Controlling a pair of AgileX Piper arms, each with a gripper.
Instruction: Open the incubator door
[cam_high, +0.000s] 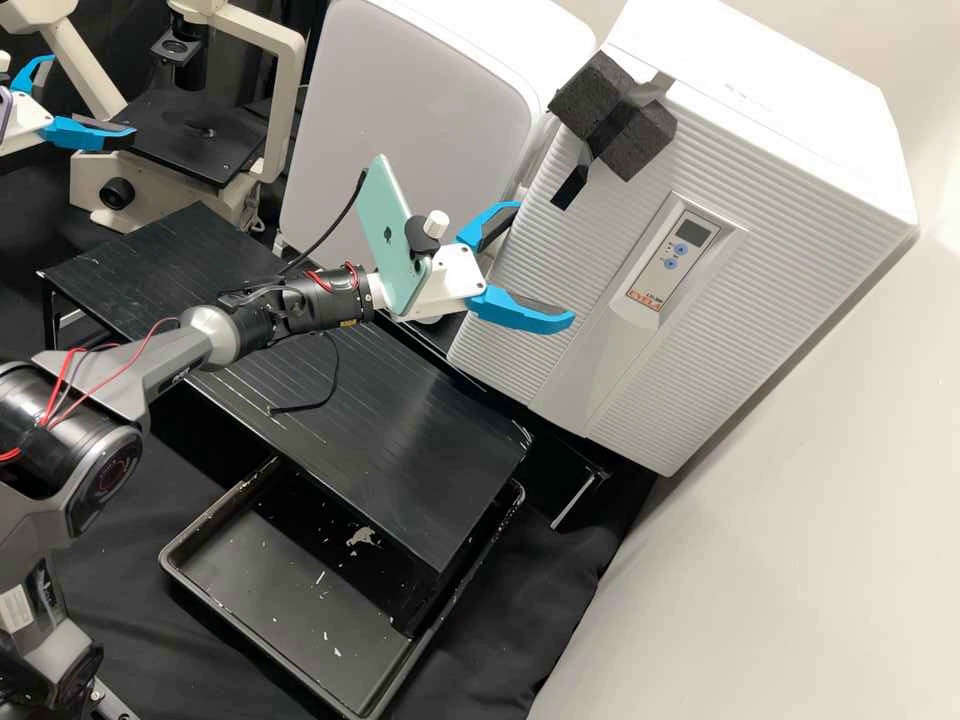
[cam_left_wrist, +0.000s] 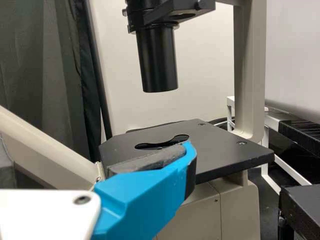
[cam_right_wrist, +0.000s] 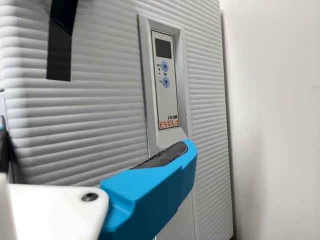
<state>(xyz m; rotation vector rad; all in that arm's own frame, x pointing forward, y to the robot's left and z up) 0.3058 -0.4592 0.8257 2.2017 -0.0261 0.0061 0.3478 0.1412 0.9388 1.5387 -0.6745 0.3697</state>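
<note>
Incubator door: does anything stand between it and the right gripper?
Nothing visible stands between the right gripper and the incubator door; the black platform lies below the gripper, out of that gap.

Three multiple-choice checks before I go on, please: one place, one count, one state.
1. Where is the left gripper?
A) inside the tray
B) by the microscope
C) at the incubator's control panel

2. How many round blue buttons has that panel?
A) two
B) four
C) five

3. How is the right gripper?
A) shut on the cable
B) shut, empty
C) open, empty

Key:
1 B: its wrist view looks across the microscope's black stage.
2 A: one up arrow, one down arrow.
3 C: the high view shows its fingers spread, nothing between.
</note>
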